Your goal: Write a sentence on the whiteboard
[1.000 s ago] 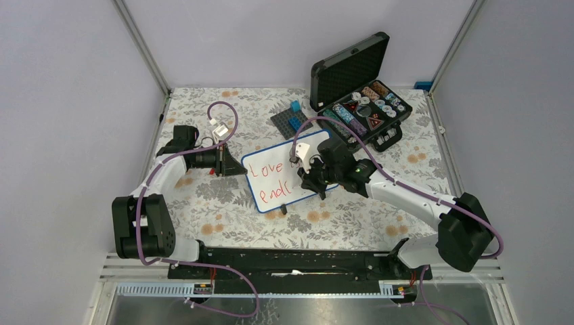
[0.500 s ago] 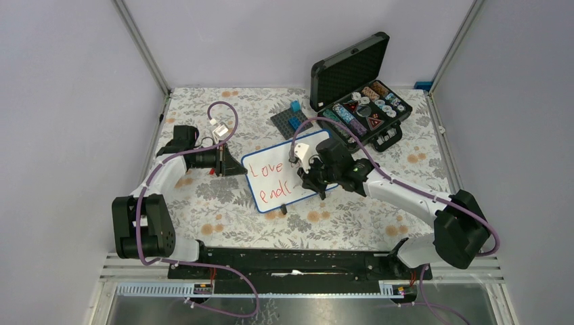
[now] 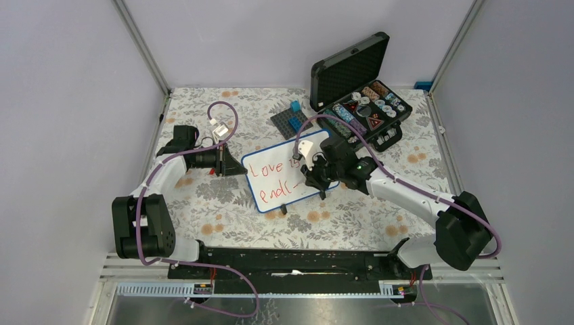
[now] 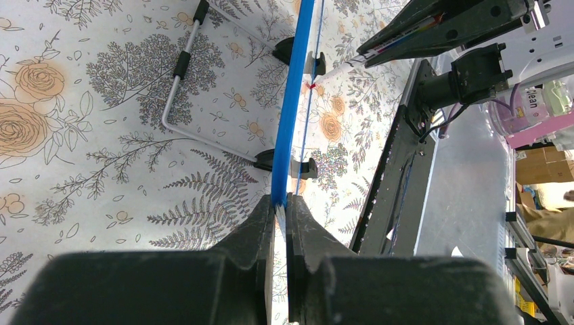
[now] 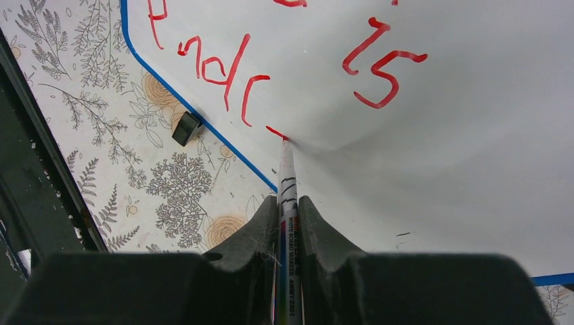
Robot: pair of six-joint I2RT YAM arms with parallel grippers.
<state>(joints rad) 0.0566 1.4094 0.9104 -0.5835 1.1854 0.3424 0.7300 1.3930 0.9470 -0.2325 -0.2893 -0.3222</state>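
The whiteboard (image 3: 310,145) lies tilted on the floral table, blue-framed, with the red sentence (image 3: 273,180) reading "Love is" over "endl(" and a short dash. My left gripper (image 3: 239,169) is shut on the board's left edge; the left wrist view shows the blue frame (image 4: 292,101) edge-on between the closed fingers of that gripper (image 4: 281,203). My right gripper (image 5: 288,206) is shut on a whiteboard marker (image 5: 287,177), its red tip touching the board (image 5: 467,142) just right of the last red stroke (image 5: 247,98). From above, this gripper (image 3: 318,180) hovers over the board's right half.
An open black case (image 3: 362,101) of small parts stands at the back right. A grey studded baseplate (image 3: 287,122) with a blue brick lies behind the board. The board's wire stand (image 4: 177,88) and black feet (image 5: 186,128) rest on the cloth. Black rail (image 4: 399,176) along the near edge.
My right gripper has slid to the right with the marker, leaving a short new red stroke after "endl(". The left gripper and board have not moved.
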